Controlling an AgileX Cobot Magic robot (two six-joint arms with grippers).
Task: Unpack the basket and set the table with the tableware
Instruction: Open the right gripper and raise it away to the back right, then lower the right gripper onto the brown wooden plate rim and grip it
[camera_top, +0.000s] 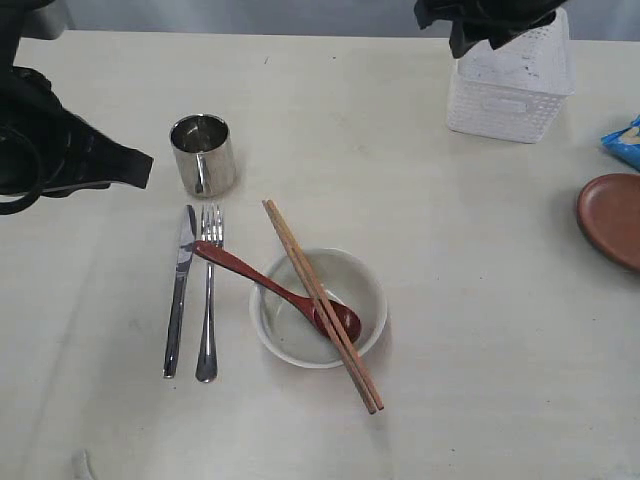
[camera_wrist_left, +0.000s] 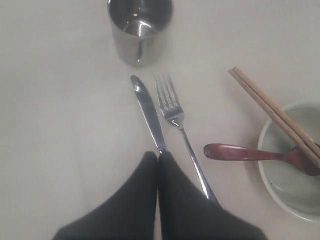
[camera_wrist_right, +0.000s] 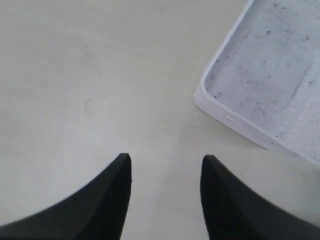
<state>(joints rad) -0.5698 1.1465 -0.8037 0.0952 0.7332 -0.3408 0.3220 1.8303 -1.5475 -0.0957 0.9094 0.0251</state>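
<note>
The right claw (camera_wrist_right: 166, 161) is seen part open and empty over the table (camera_wrist_right: 75, 75), with the white basket (camera_wrist_right: 270, 75) just beside it, not touched. The left claw (camera_wrist_left: 158, 154) is pressed shut with nothing gripped. The knife (camera_wrist_left: 147, 110) handle is hidden beneath it, the fork (camera_wrist_left: 172, 112) is laid alongside, and the mug (camera_wrist_left: 139, 30) stands beyond.

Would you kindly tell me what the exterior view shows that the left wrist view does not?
Only the exterior view shows the white basket, the brown plate and the blue bag at the right edge. Only the left wrist view shows the left arm's jaws shut, hiding the knife and fork handle ends. Both share the mug, knife, fork, red spoon, bowl and chopsticks.
</note>
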